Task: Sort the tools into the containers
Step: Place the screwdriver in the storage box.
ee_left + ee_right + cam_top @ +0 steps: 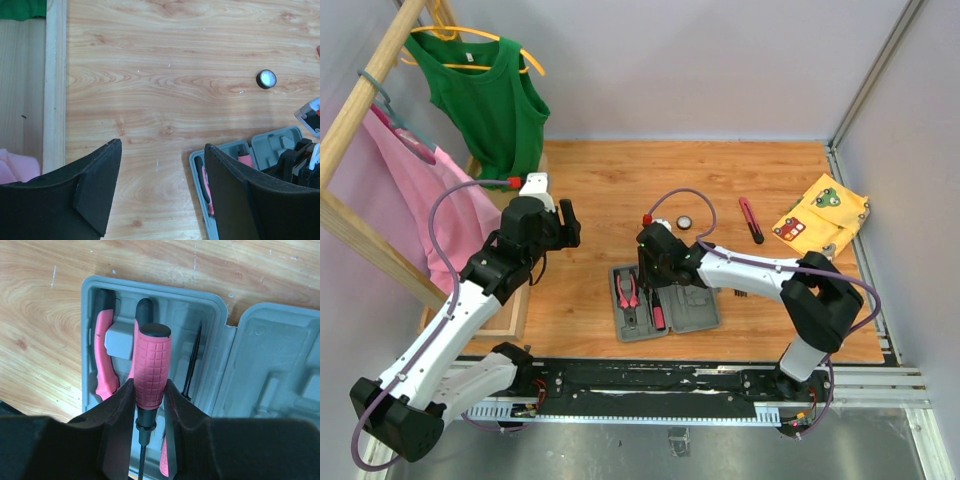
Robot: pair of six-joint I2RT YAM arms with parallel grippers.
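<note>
My right gripper (pixel 150 390) is clamped on the pink screwdriver (pixel 152 365), directly above the open tool case (pixel 215 305). The screwdriver's long axis lies along the slots beneath, beside the pliers (pixel 104 355). The left gripper (pixel 162 147) hangs open, farther off

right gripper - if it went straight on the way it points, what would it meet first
The right gripper, shut on the pink screwdriver, points into the open grey case. The screwdriver's shaft tip would likely touch its slots first, beside the pliers; how far above it hangs is unclear.
</note>
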